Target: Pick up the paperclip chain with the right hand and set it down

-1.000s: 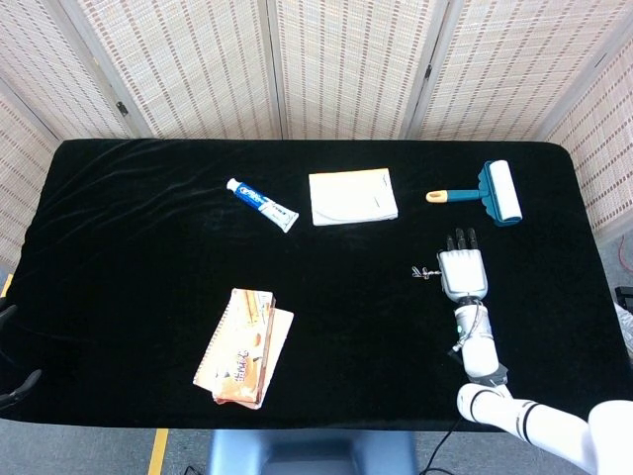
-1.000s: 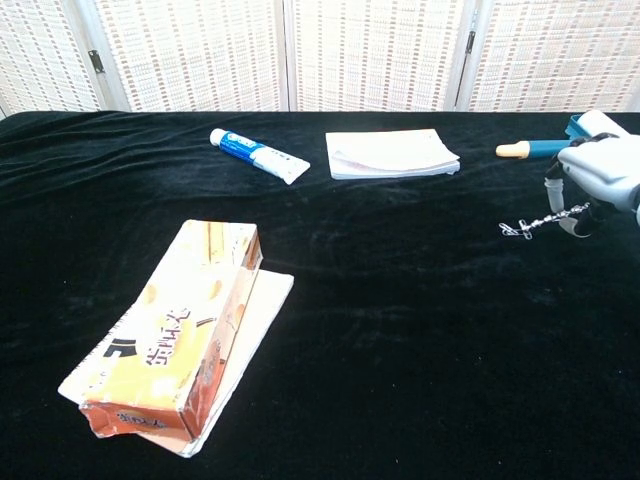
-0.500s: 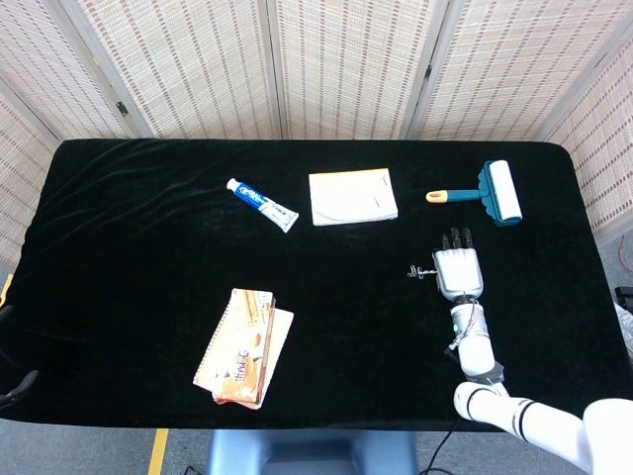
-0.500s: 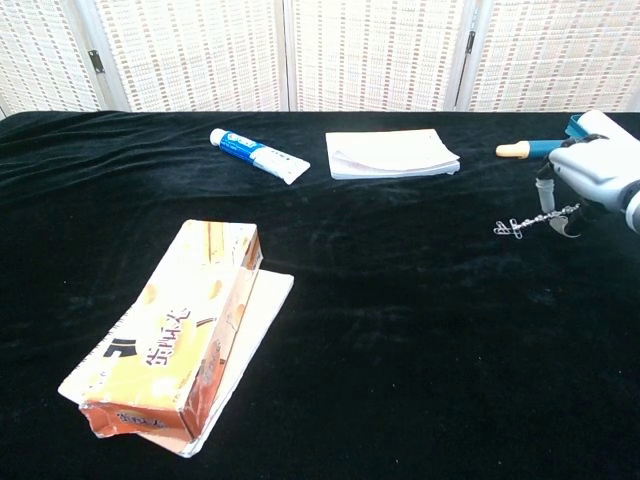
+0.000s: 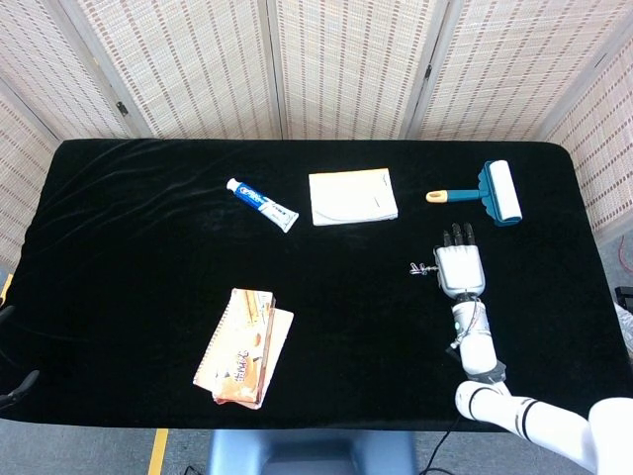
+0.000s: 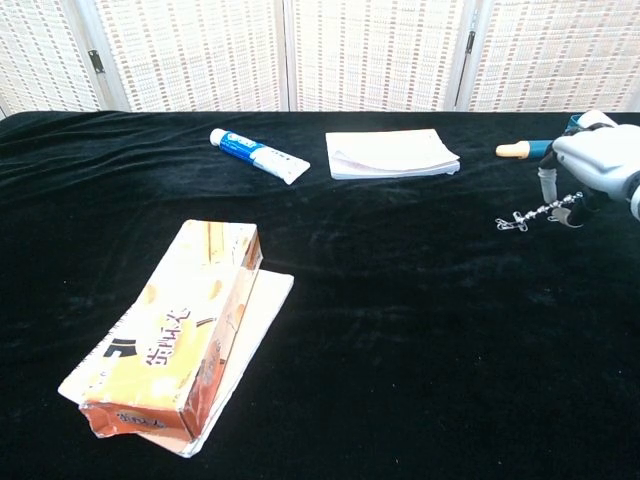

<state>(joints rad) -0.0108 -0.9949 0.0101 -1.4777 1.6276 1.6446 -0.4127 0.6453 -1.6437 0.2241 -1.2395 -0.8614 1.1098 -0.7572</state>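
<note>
The paperclip chain [image 6: 527, 216] is a short silver string of clips, seen as a small glint [image 5: 422, 270] in the head view. My right hand [image 6: 597, 165] [image 5: 461, 268] is at the right side of the black table [image 5: 138, 247]. It pinches the chain's right end between thumb and a finger. The free end sticks out to the left, slightly below the hand and just above the cloth. My left hand shows only at the far left edge of the head view.
A lint roller [image 5: 492, 192] lies just behind the right hand. A white notepad [image 5: 353, 196] and a toothpaste tube [image 5: 262, 204] sit at the back centre. An orange box on a paper sheet [image 5: 240, 347] lies at the front left.
The right hand has risen a little and drawn slightly back, lifting the chain with it. The chain's free end now hangs higher above the cloth.
</note>
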